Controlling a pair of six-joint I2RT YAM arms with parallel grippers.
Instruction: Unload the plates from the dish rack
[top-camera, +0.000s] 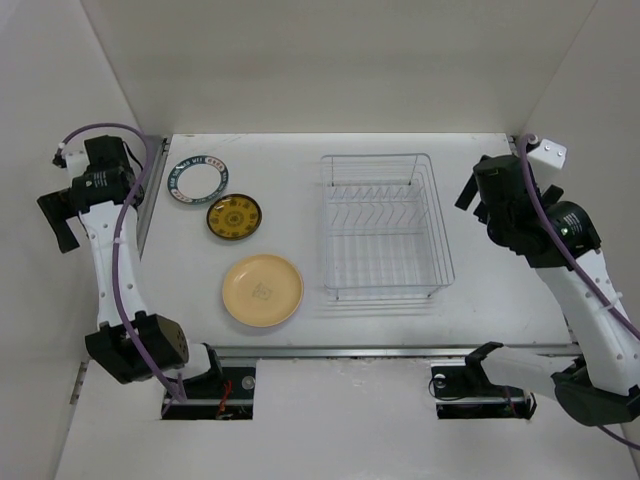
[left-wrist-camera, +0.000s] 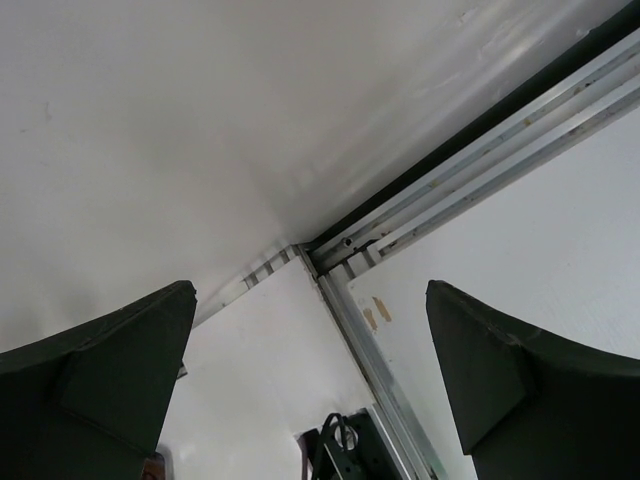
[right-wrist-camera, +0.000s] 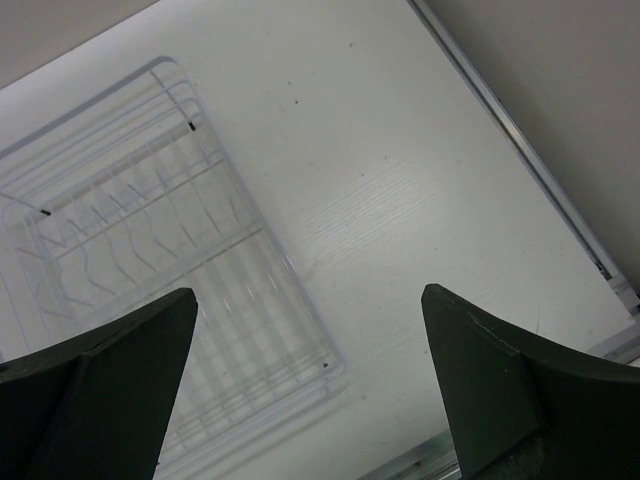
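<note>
The wire dish rack (top-camera: 386, 225) stands right of the table's middle with nothing in its slots; it also shows in the right wrist view (right-wrist-camera: 150, 250). Three plates lie flat on the table left of it: a white one with a dark patterned rim (top-camera: 197, 180), a small brown-and-yellow one (top-camera: 234, 217) and a large pale yellow one (top-camera: 262, 290). No lavender or sunburst plate is in view. My left gripper (top-camera: 57, 215) (left-wrist-camera: 310, 300) is open and empty, off the table's left edge. My right gripper (top-camera: 468, 192) (right-wrist-camera: 310, 300) is open and empty, raised right of the rack.
White walls enclose the table at the back and both sides. A metal rail (left-wrist-camera: 470, 170) runs along the table's left edge, and another rail (top-camera: 400, 350) along its near edge. The arm bases (top-camera: 470, 385) sit below the near rail.
</note>
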